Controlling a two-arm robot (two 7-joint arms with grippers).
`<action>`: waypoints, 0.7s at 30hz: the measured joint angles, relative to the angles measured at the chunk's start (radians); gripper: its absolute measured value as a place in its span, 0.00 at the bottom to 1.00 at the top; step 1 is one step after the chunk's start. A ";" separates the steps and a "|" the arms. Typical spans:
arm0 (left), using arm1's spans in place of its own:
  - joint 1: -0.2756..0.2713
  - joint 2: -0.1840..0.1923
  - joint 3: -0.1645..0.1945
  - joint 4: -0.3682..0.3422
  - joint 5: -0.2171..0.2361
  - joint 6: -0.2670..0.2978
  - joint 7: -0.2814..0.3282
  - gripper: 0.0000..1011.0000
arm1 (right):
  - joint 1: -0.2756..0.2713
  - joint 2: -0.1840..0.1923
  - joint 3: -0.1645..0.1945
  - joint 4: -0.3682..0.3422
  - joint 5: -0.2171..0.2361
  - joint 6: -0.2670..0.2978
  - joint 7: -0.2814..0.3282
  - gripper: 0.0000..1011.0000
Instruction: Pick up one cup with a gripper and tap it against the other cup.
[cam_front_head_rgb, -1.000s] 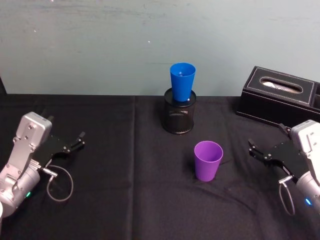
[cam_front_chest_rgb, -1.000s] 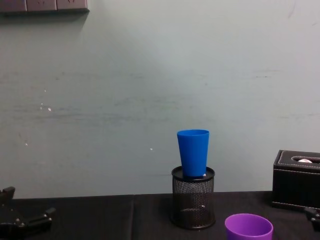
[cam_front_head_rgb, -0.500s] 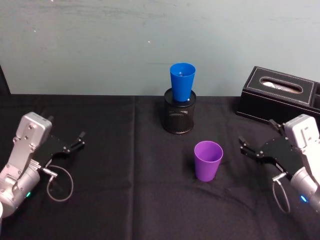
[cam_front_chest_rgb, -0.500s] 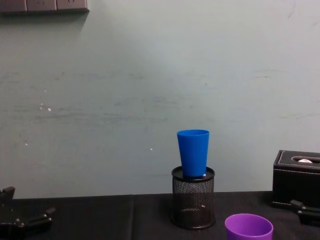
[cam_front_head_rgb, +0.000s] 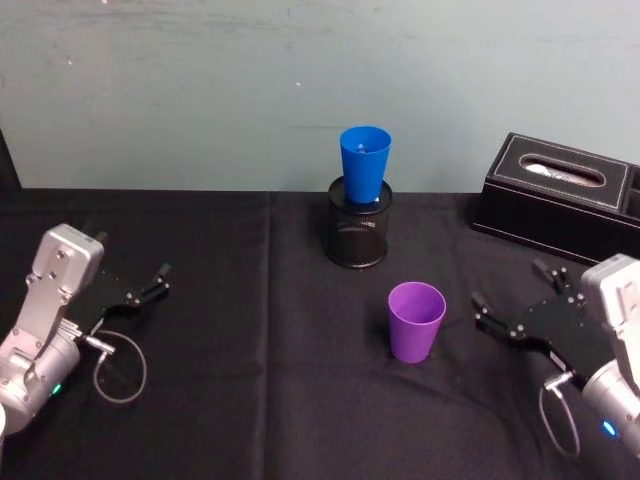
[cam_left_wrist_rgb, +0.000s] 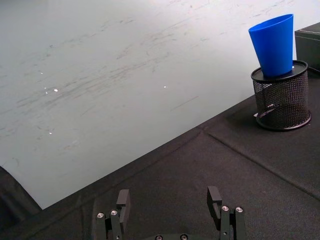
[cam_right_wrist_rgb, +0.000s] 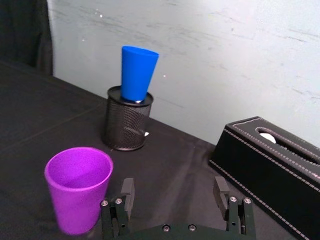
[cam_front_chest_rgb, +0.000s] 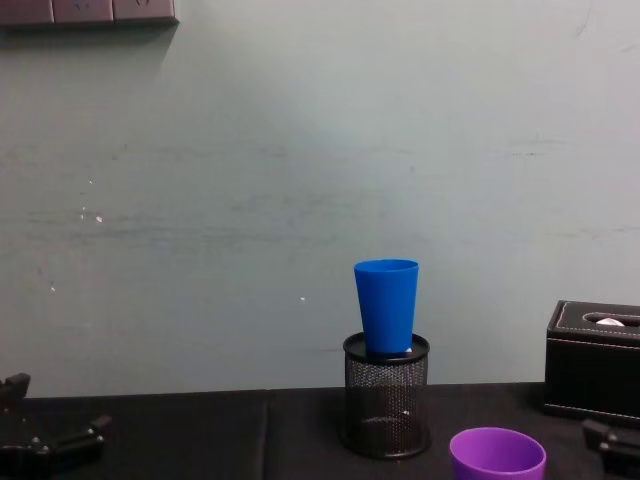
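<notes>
Your purple cup (cam_front_head_rgb: 416, 320) stands upright on the black tablecloth (cam_front_head_rgb: 250, 400), in front of the black mesh pen holder (cam_front_head_rgb: 357, 240); the blue cup (cam_front_head_rgb: 364, 165) sits upright on top of that upturned holder, base down, well apart from the purple one. Your right gripper (cam_front_head_rgb: 509, 284) is low just to the right of the purple cup, near but not touching it, fingers spread wide and holding nothing, with the black tissue box (cam_front_head_rgb: 560, 200) behind it. Your left gripper (cam_front_head_rgb: 158, 280) sits at the left of the table, its fingers likewise apart and empty.
</notes>
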 joint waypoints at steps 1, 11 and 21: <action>0.000 0.000 0.000 0.000 0.000 0.000 0.000 1.00 | 0.000 0.000 0.000 0.000 0.000 0.000 0.000 0.99; 0.000 0.000 0.000 0.000 0.000 0.000 0.000 1.00 | -0.063 -0.008 0.009 -0.036 -0.017 -0.030 0.023 0.99; 0.000 0.000 0.000 0.000 0.000 0.000 0.000 1.00 | -0.080 -0.030 0.010 -0.041 -0.020 -0.032 0.062 0.99</action>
